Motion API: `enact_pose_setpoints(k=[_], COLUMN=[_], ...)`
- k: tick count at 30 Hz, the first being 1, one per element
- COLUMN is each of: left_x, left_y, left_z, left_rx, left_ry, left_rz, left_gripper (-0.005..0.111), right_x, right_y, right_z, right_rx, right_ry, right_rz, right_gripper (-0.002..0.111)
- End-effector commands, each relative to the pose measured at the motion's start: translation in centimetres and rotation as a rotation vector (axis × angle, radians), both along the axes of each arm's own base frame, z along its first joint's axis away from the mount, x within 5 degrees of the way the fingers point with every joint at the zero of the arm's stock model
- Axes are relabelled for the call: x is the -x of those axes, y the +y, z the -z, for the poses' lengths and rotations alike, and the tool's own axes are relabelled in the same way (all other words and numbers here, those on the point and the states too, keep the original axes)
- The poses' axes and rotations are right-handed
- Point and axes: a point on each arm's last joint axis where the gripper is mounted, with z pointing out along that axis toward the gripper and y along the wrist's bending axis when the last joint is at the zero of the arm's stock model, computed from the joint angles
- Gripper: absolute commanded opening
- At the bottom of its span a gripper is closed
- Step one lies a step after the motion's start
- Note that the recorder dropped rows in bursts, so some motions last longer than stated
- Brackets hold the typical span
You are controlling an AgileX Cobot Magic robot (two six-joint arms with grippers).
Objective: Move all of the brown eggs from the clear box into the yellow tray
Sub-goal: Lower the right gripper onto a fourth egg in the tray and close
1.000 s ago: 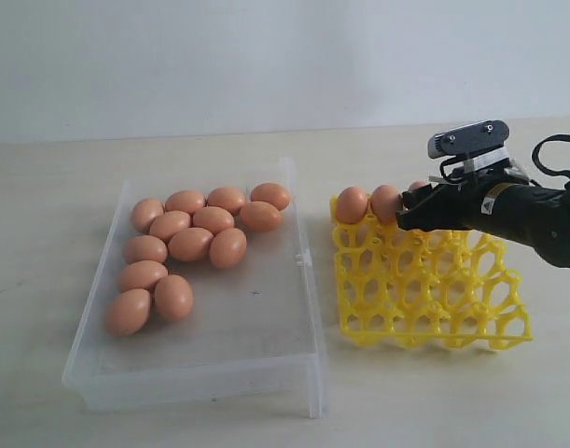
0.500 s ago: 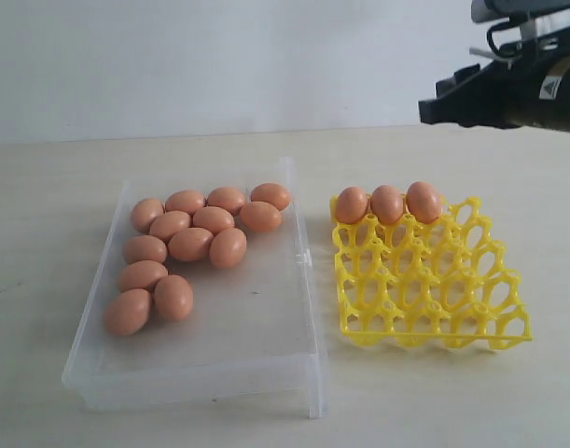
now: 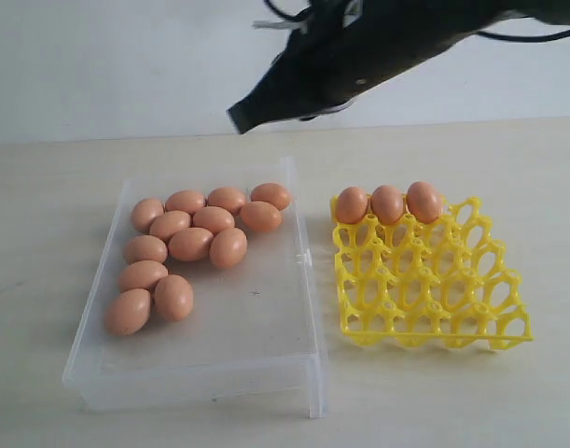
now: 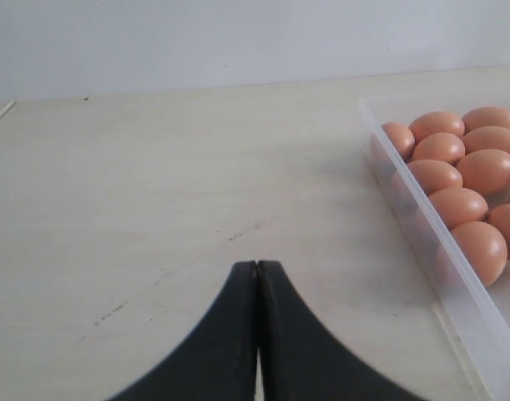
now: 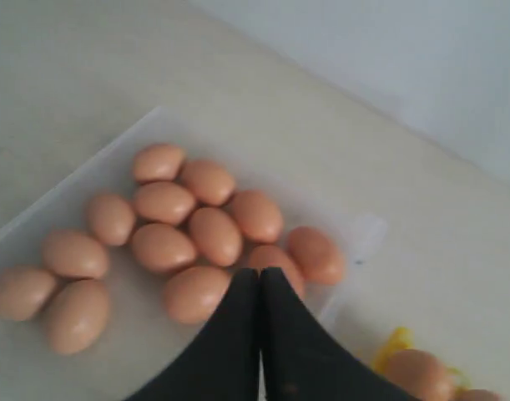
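- 3 of 16 eggs (image 3: 387,203) are seated in the top row of the tray (image 3: 434,313), right of centre in the exterior frame. The other cups are unfilled.
- 13 eggs are left in the box (image 3: 257,322), left of centre. They are clustered in its upper-left part, most of them touching.
- The task is judged to be at an early stage, with 13 transfers left.
- The boxed eggs are laid on their sides, long axes level or slanted across the frame. The trayed eggs are stood upright, long axes near vertical.
- The right end effector (image 3: 240,118) is held at top centre, above the box, fully closed with nothing gripped.
- The left end effector (image 4: 257,267) is closed and empty too, over bare desk (image 4: 154,192) beside the box.
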Motion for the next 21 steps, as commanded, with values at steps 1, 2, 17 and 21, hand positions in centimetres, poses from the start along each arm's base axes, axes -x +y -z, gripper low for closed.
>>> enact_pose_setpoints(k=[1, 2, 17, 21], left_x=[0.0, 0.0, 0.0, 0.0], left_y=[0.0, 0.0, 0.0, 0.0], left_z=[-0.2, -0.2, -0.2, -0.2], left_rx=[-0.003, -0.003, -0.003, -0.003], left_ry=[-0.004, -0.004, -0.004, -0.004], left_rz=[-0.003, -0.003, -0.003, -0.003], left_gripper=[0.000, 0.000, 0.000, 0.000], right_x=[-1.1, -1.6, -4.1, -4.7], right_y=[3.0, 3.4, 6.1, 6.5], right_z=[2.2, 3.0, 10.7, 12.1], right_rx=[-0.087, -0.099, -0.243, -0.309], right_ry=[0.233, 0.277, 0.605, 0.629], right_rz=[0.061, 0.097, 0.468, 0.537], right_gripper=[0.008, 0.013, 0.058, 0.061])
